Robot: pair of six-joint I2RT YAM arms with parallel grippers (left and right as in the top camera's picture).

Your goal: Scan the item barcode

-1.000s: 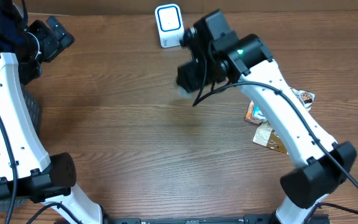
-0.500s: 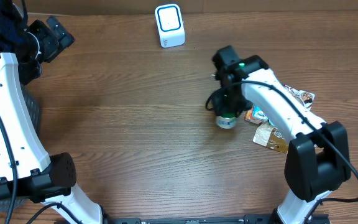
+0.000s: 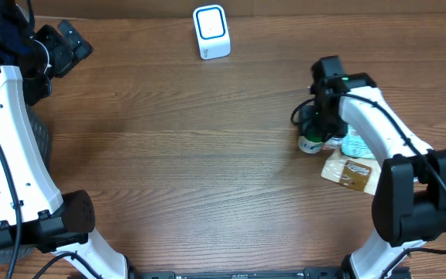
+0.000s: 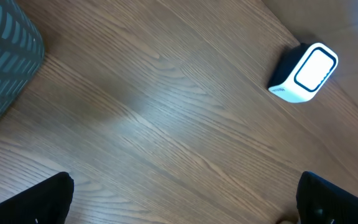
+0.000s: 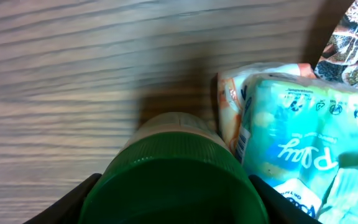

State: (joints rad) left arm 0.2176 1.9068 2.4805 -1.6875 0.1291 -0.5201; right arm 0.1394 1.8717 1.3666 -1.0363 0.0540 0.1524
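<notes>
The item is a small bottle with a wide green cap [image 5: 173, 177] and a pale body [image 3: 310, 144]. My right gripper [image 3: 317, 124] is shut on it, a dark finger on each side of the cap, right of the table's centre. The bottle hangs low, right beside a heap of snack packets; I cannot tell whether it touches the table. No barcode shows on it. The white scanner with a blue-rimmed face [image 3: 210, 31] stands at the back centre and also appears in the left wrist view, scanner [image 4: 304, 73]. My left gripper [image 4: 185, 208] is open and empty, high at the back left.
A teal packet [image 5: 297, 143] and an orange packet [image 5: 229, 99] lie against the bottle's right side. A brown packet [image 3: 349, 174] lies nearer the front. A grey-green ribbed bin [image 4: 5, 68] stands at the left edge.
My right arm has carried the bottle from in front of the scanner to the right and toward the front, down beside the snack packets. The left arm has not moved.
</notes>
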